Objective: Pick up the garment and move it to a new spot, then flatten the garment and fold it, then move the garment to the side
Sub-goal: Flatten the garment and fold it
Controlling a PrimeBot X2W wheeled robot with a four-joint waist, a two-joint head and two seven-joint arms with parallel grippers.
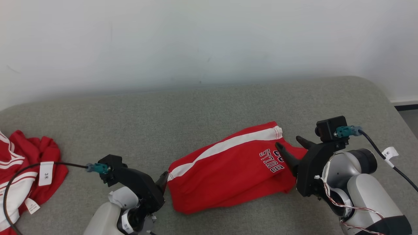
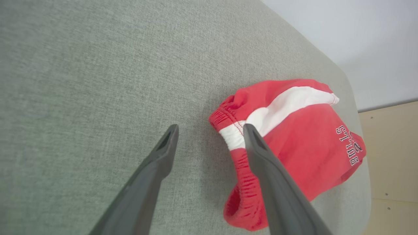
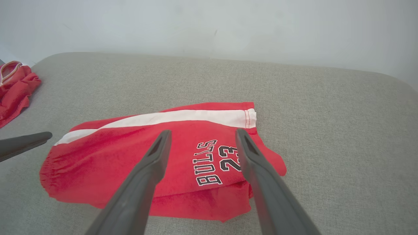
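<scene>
The garment [image 1: 228,169] is a pair of red shorts with a white side stripe and "BULLS 23" print, lying folded on the grey padded surface [image 1: 196,111]. My left gripper [image 1: 163,181] stands open at its waistband end, low over the surface. In the left wrist view the left gripper [image 2: 210,128] has one finger over the bare surface and the other over the waistband of the garment [image 2: 300,143]. My right gripper [image 1: 289,142] is open over the printed end. From the right wrist, the right gripper [image 3: 203,131] hovers above the garment [image 3: 130,156], holding nothing.
Another red and white garment [image 1: 23,163] lies crumpled at the far left edge, also seen as a red heap [image 3: 14,85]. A white wall [image 1: 209,42] backs the surface. The surface's rounded right edge drops to a wooden floor [image 2: 392,147]. Cables trail from both wrists.
</scene>
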